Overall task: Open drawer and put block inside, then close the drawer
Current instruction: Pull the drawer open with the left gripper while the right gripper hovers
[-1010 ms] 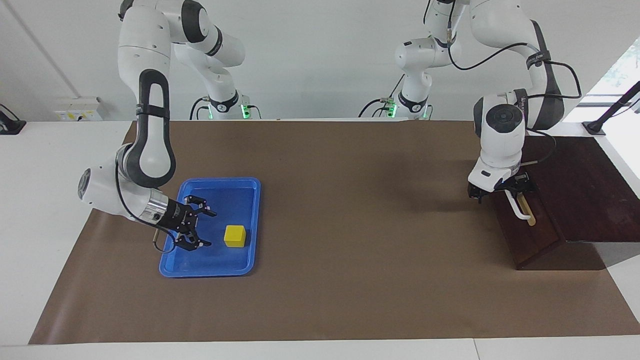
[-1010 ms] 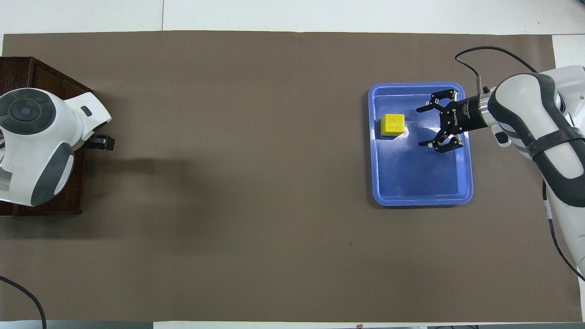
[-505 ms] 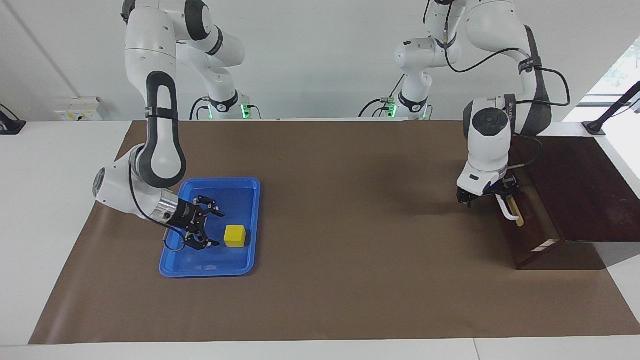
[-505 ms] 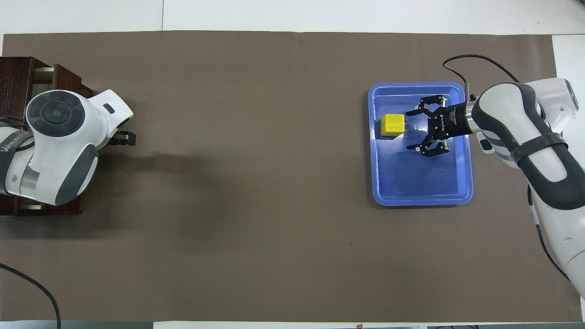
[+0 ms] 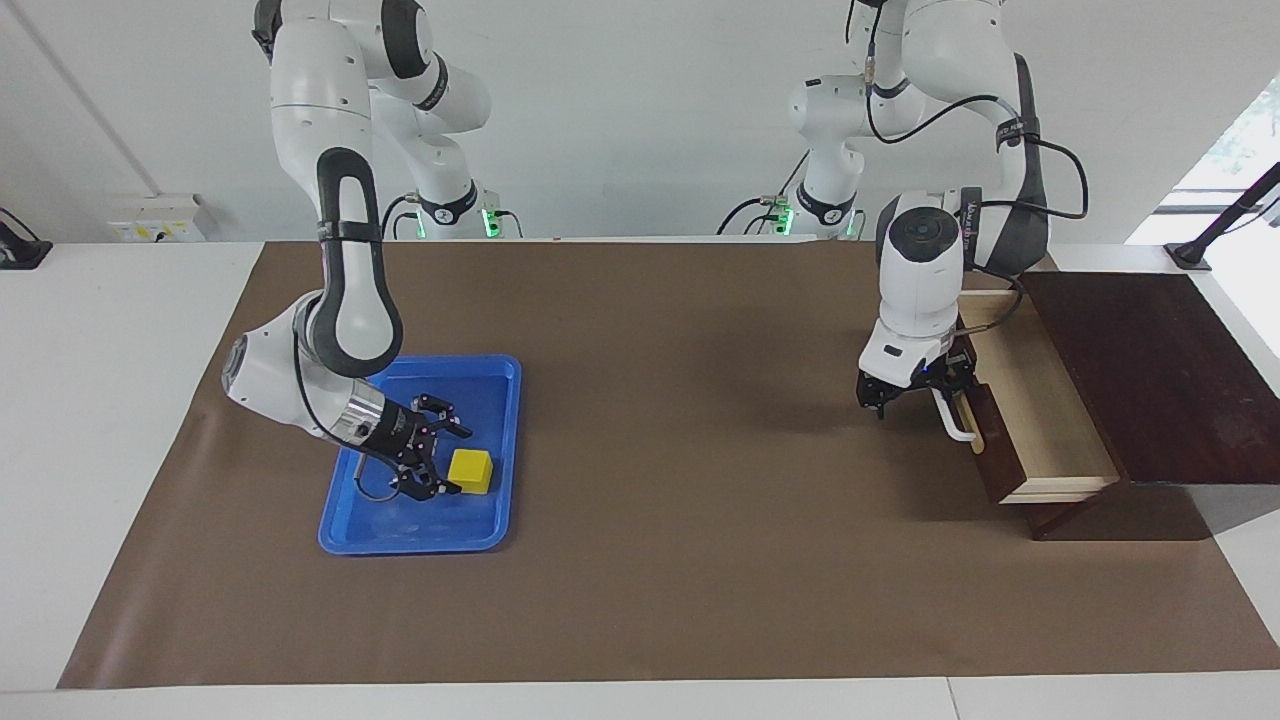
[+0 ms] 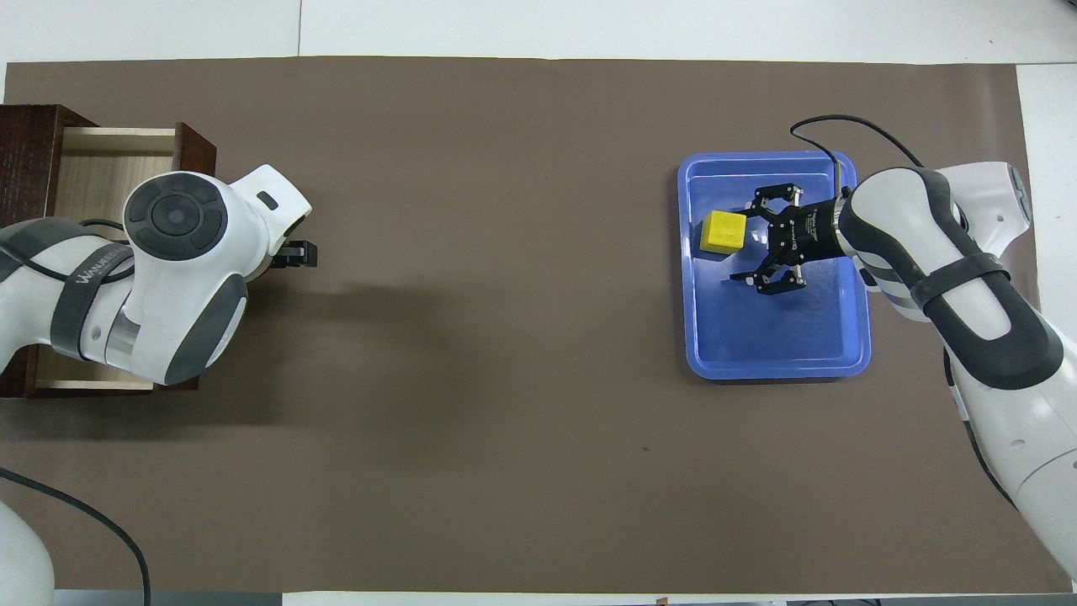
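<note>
Facing view: the drawer of the dark wooden box stands pulled out toward the blue tray, its pale interior bare. The left gripper sits at the drawer's front, around the white bar handle; its jaws stand at their widest, hooked about the bar rather than pinching it. At the right arm's end of the table, the block rests in the blue tray, in the part farther from the robots. The right gripper, angled low inside the tray, has its jaws spread wide with the block just outside them; nothing is held yet. Overhead view: one fingertip lies just beside the block's edge.

Risk, as a judgement: the approach is slanted, so closing now may nudge the block along the smooth tray floor, or pinch a corner so that it twists out when lifted. The loosely hooked handle may also slip free.
</note>
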